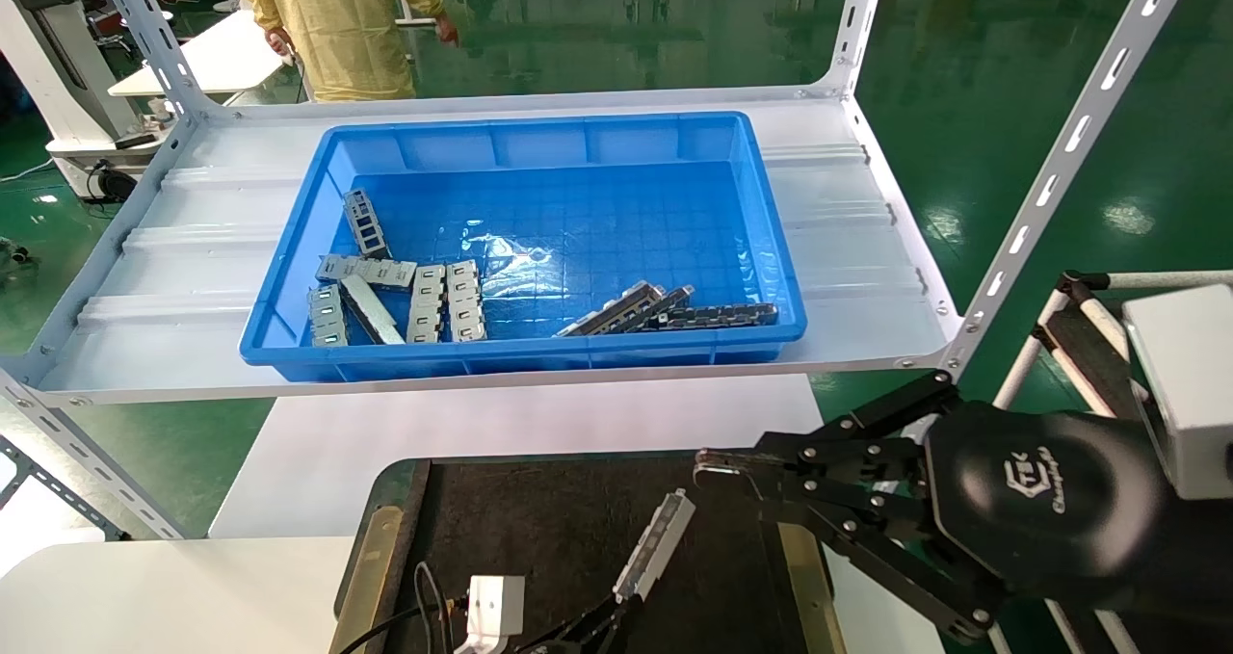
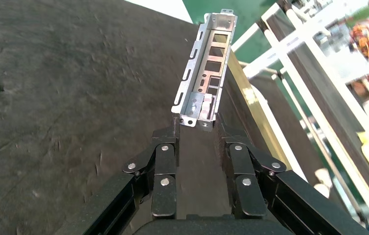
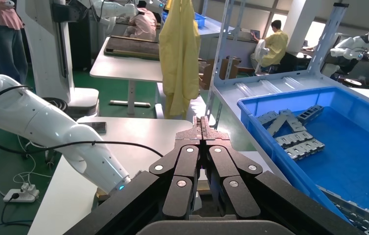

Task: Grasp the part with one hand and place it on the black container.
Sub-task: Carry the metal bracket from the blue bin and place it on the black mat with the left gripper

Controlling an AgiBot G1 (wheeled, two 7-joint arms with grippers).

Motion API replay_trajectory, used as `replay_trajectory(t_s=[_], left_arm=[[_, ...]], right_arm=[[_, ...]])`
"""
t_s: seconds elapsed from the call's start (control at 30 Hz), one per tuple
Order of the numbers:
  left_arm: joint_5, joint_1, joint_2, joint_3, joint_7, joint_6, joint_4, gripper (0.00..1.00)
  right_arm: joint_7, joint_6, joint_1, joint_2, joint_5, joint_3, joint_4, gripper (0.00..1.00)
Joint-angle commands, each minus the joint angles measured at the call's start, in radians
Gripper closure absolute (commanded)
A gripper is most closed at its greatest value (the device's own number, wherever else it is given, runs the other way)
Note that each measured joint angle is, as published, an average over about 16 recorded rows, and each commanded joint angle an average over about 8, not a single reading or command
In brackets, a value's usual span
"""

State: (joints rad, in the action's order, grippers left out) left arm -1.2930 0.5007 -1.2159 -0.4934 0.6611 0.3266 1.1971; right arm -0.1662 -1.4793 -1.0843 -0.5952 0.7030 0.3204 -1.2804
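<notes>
Part (image 2: 206, 68): thin, stiff sheet metal, likely light, slick and sharp-edged, so a grip across its narrow width near one end suits it. That is how the left gripper (image 2: 196, 128) has it, fingers clamped on the lower end, the bar tilted above the tray (image 1: 549, 529). The right gripper (image 3: 202, 122), fingers together, hangs near the tray's right edge.

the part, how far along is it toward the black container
Picked: the part is out of the blue bin and clamped at its near end by the left tool. In hand: it stands tilted over the black container's felt floor, apparently not lying flat yet. Left: lower it and release. The right tool, shut and empty, hovers beside the container.
</notes>
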Motion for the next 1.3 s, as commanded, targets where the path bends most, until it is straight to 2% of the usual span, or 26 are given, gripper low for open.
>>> replay_trajectory(t_s=[0.03, 0.57, 1.3], left_arm=[[-0.009, 0.000, -0.018, -0.008, 0.015, -0.028, -0.005, 1.00], [-0.046, 0.054, -0.129, -0.081, 0.083, -0.197, -0.093, 1.00], [0.064, 0.173, -0.141, -0.346, 0.207, -0.442, -0.204, 1.00]], right_arm=[[0.000, 0.000, 0.000, 0.000, 0.000, 0.000, 0.000, 1.00], [0.000, 0.000, 0.000, 0.000, 0.000, 0.001, 0.000, 1.00], [0.001, 0.001, 0.000, 0.001, -0.001, 0.001, 0.000, 1.00]])
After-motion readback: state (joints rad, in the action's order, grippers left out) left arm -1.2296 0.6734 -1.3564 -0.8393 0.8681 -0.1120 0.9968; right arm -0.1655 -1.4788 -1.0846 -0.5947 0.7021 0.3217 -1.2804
